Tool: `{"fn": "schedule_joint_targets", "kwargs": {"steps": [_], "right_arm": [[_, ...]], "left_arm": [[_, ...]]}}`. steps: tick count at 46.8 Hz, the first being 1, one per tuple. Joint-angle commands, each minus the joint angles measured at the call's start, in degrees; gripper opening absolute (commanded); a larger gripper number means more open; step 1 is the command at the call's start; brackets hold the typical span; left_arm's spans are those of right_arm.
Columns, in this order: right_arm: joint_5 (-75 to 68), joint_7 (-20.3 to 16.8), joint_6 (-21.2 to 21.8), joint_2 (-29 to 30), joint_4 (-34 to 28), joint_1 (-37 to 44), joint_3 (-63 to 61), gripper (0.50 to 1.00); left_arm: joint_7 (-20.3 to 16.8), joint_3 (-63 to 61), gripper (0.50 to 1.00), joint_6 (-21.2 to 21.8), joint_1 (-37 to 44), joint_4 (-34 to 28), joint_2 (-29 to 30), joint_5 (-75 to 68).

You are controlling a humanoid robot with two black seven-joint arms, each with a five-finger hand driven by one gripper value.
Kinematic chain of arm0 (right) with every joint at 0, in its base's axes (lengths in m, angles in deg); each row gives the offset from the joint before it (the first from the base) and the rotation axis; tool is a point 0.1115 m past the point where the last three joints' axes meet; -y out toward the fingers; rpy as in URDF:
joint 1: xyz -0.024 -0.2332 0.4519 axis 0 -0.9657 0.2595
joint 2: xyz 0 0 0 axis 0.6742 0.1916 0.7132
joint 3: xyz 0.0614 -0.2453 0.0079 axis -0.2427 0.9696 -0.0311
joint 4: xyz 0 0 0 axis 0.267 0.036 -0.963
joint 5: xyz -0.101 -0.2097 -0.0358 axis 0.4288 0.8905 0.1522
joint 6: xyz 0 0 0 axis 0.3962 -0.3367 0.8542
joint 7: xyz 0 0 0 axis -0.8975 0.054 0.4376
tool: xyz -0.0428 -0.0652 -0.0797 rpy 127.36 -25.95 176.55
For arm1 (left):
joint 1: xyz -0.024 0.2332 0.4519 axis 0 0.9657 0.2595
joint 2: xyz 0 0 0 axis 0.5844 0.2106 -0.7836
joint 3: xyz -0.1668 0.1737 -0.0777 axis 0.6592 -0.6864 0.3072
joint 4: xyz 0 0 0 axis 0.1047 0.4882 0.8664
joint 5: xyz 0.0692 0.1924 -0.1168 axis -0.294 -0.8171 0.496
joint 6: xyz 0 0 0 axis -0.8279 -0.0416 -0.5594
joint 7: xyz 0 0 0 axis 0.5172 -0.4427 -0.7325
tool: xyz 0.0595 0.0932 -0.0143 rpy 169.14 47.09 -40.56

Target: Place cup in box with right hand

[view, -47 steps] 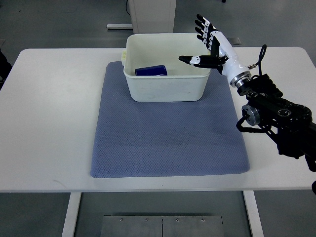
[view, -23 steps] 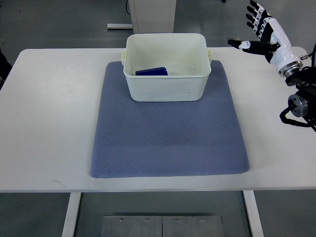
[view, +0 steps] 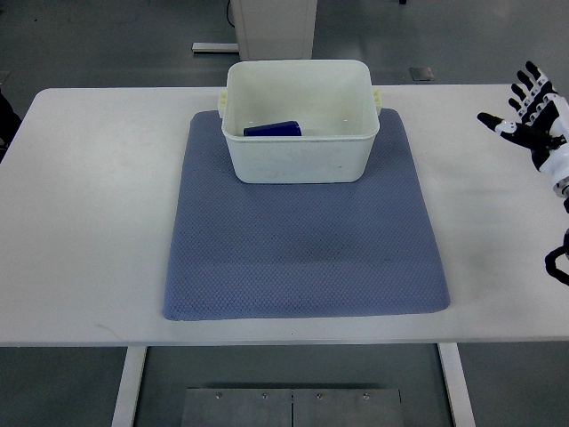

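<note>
A: Inside the cream plastic box [view: 300, 160], down against its near-left wall, lies the dark blue cup [view: 273, 129], tipped on its side as far as I can tell; only its upper part shows above the rim.

B: So the placing looks done?

A: I'd judge so. The cup is in the box and nothing grips it. The box stands on the far end of the blue-grey textured mat [view: 302, 240], which lies on the white desk [view: 98, 205].

B: And the robot's black-and-white right hand [view: 532, 124]?

A: At the desk's right edge, well apart from the box, fingers spread wide, holding nothing. What's left, at most, is bringing the arm to rest. The left arm isn't visible.

B: Any brand or label?

A: None readable on cup, box or mat.
</note>
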Motion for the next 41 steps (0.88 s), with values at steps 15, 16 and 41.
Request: {"fn": "schedule_joint_targets", "kwargs": {"steps": [15, 16, 41], "right_arm": [[0.1, 0.0, 0.0, 7.6, -0.6, -3.7, -6.3, 1.0], [0.1, 0.0, 0.0, 8.0, -0.7, -3.8, -7.1, 1.0], [0.9, 0.0, 0.1, 12.4, -6.1, -8.8, -8.7, 1.0]], "left_arm": [[0.0, 0.0, 1.0, 0.0, 0.0, 0.1, 0.0, 0.1], [0.0, 0.0, 1.0, 0.0, 0.0, 0.0, 0.0, 0.0], [0.0, -0.1, 1.0, 0.0, 0.0, 0.0, 0.0, 0.1]]}}
